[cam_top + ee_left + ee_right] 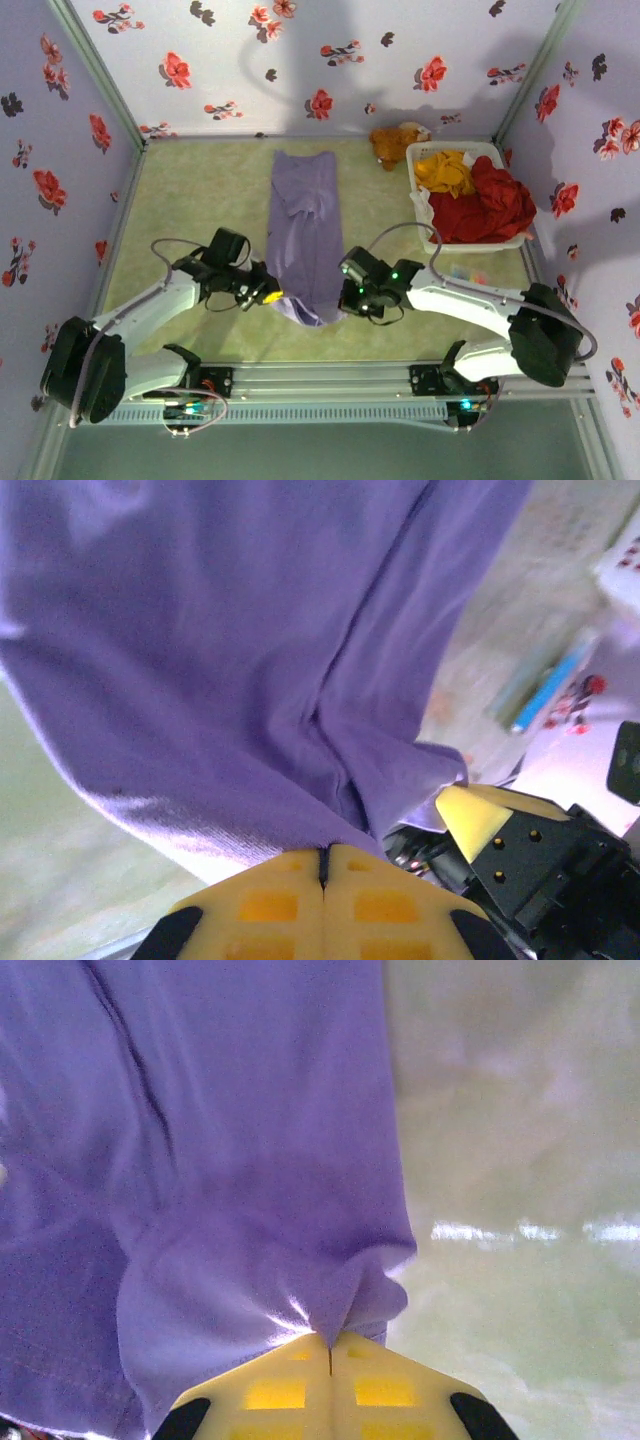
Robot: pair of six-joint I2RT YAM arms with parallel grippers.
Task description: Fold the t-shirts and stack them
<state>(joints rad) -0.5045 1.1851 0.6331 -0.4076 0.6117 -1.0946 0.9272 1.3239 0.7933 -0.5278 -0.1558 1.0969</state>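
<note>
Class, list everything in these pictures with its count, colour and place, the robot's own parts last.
table: one, pale green
basket: one, white, table's right side
purple t-shirt: one, lavender, lengthwise mid-table
red t-shirt: one, red, in the basket
yellow t-shirt: one, orange-yellow, basket's far end
plush toy: one, brown, beside basket's far-left corner
left tool: one, yellow, shut on purple t-shirt's near end
right tool: one, yellow, shut on the same end
</note>
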